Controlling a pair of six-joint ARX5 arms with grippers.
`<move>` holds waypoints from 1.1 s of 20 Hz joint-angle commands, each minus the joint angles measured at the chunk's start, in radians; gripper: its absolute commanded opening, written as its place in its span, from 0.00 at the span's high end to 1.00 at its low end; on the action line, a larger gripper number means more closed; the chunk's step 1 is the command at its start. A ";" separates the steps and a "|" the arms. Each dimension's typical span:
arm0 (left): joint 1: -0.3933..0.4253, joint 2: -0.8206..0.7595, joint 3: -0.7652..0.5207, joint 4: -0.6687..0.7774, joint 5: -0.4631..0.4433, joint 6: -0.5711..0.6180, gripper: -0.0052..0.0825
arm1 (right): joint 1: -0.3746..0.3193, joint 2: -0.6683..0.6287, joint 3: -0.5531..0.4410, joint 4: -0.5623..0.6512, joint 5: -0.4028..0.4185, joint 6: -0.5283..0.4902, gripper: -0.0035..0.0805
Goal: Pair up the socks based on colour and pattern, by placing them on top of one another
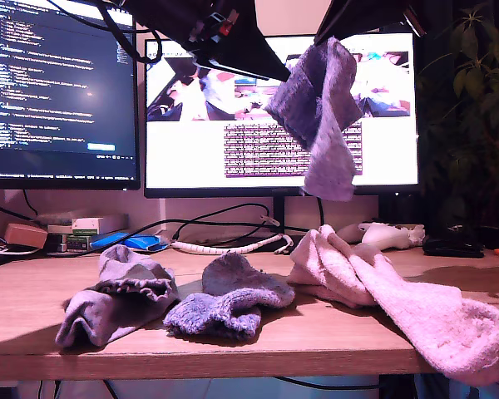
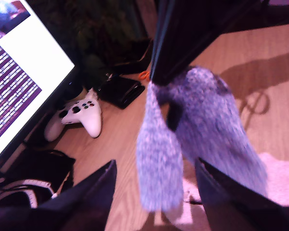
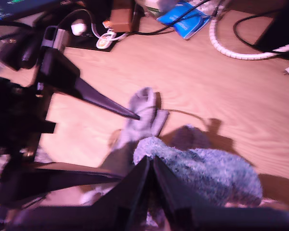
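Exterior view: a blue-purple sock (image 1: 320,112) hangs in the air before the monitor (image 1: 233,158); its mate (image 1: 229,303) lies on the desk (image 1: 299,337) between grey sock (image 1: 116,295) and pink socks (image 1: 399,291).

First wrist view: my first gripper (image 2: 154,192) gapes wide, empty (sock dangles from the other claw); white controller (image 2: 77,118) beyond.

Second wrist view: my second gripper (image 3: 151,166) pinched tight on the fuzzy sock (image 3: 202,173), masking the desk below.

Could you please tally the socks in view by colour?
Grey socks: 2, seemingly stacked
Blue-purple socks: 2, the table sock and the hanging sock
Pink-white socks: 2
Total: 6
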 commanded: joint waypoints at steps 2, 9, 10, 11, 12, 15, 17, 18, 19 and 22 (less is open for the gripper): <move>-0.004 0.063 -0.024 -0.011 0.015 0.007 0.41 | 0.005 0.000 -0.003 0.009 -0.028 0.000 0.97; -0.003 0.085 -0.023 -0.018 -0.034 0.006 0.96 | 0.005 0.000 -0.003 0.002 -0.045 -0.001 0.97; -0.003 0.084 -0.023 -0.018 -0.035 0.004 0.96 | 0.005 0.000 -0.003 0.002 -0.045 -0.001 0.97; -0.003 0.082 -0.023 -0.018 -0.035 0.002 0.96 | 0.005 0.000 -0.003 0.002 -0.045 -0.001 0.97; -0.003 0.079 -0.023 -0.018 -0.033 -0.010 0.96 | 0.005 0.000 -0.003 0.002 -0.045 -0.004 0.97; -0.004 0.077 -0.023 -0.021 -0.024 -0.020 0.96 | 0.004 0.000 -0.003 0.002 -0.042 -0.008 0.97; -0.003 0.070 -0.023 -0.041 -0.026 -0.020 0.96 | 0.002 0.000 -0.003 0.002 -0.037 -0.008 0.97; -0.003 0.063 -0.023 -0.061 -0.034 -0.020 0.96 | 0.000 0.000 -0.003 -0.001 -0.033 -0.013 0.97; -0.002 0.048 -0.023 -0.082 -0.042 -0.024 0.96 | -0.005 0.000 -0.003 -0.005 -0.033 -0.023 0.97; 0.002 -0.018 -0.023 -0.116 -0.044 -0.121 0.96 | -0.018 0.000 -0.003 -0.025 -0.014 -0.028 0.97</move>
